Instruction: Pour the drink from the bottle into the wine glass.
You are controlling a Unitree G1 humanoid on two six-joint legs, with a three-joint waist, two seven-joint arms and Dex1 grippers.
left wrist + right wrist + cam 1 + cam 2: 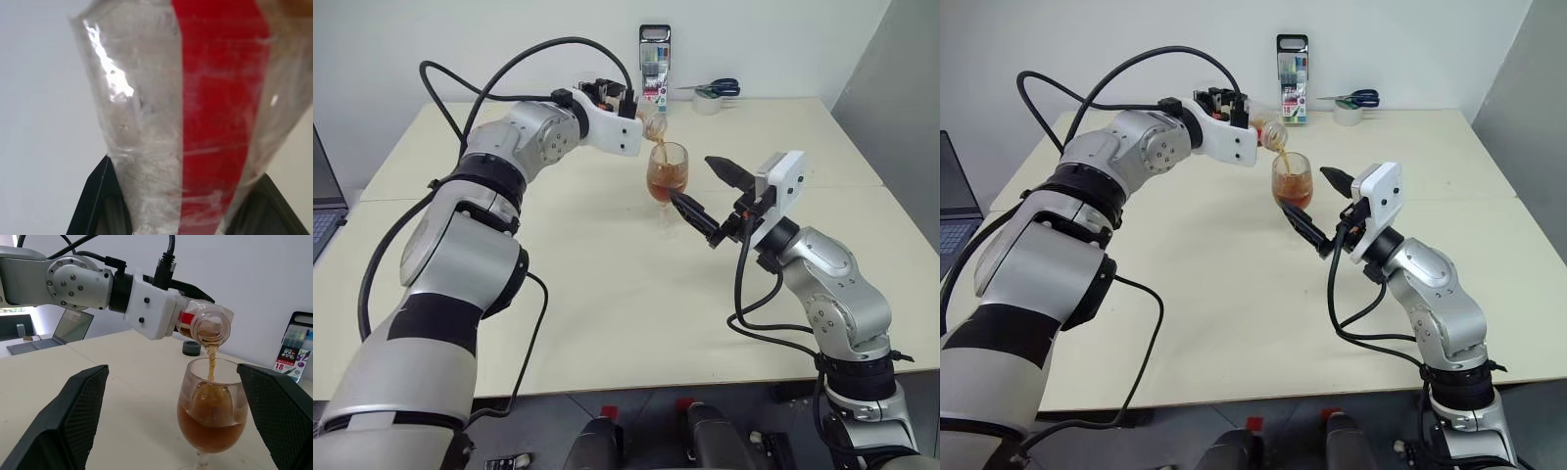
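Observation:
My left gripper [632, 110] is shut on the bottle [651, 124], a clear plastic one with a red label strip [220, 112], and holds it tipped over the wine glass [668, 174]. A thin amber stream of the drink [212, 363] runs from the bottle's mouth [210, 327] into the bowl, which is about half full of drink [210, 428]. The glass stands upright on the table. My right gripper [171, 368] is open just short of the glass, its fingers [729, 170] spread to either side of it, touching nothing.
At the table's far edge stand a box of coloured markers [654, 61] and scissors [720, 88] lying on a tape roll [708, 102]. A small dark cap [191, 348] lies behind the glass. A laptop [323, 201] sits at the far left.

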